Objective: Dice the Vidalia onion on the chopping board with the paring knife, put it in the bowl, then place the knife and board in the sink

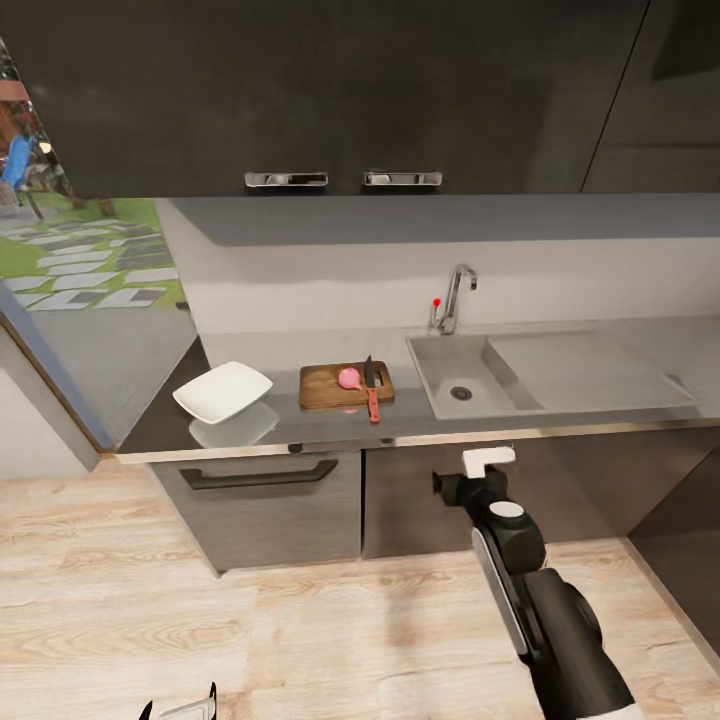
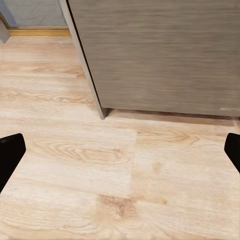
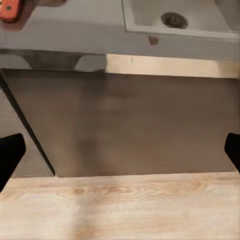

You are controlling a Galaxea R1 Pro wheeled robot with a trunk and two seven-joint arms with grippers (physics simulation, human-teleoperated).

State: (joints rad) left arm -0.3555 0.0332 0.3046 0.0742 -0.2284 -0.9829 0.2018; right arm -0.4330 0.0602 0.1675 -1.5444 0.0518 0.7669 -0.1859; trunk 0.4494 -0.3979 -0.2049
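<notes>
The Vidalia onion (image 1: 349, 378) sits on the chopping board (image 1: 325, 388), not in the sink (image 1: 455, 352), which lies well to one side of the board. The white bowl (image 1: 222, 391) rests on the board's other side. The paring knife (image 1: 371, 389) lies across the board, just beside the onion. The right gripper (image 3: 120, 152) and left gripper (image 2: 120, 155) hang low with fingers spread wide, holding nothing. The round onion could roll off if it gets bumped.

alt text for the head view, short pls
A grey countertop holds a white bowl, then a chopping board carrying a pink onion and a red-handled paring knife, then an empty sink with faucet. The right arm reaches toward the dark cabinets below; wood floor in front.
</notes>
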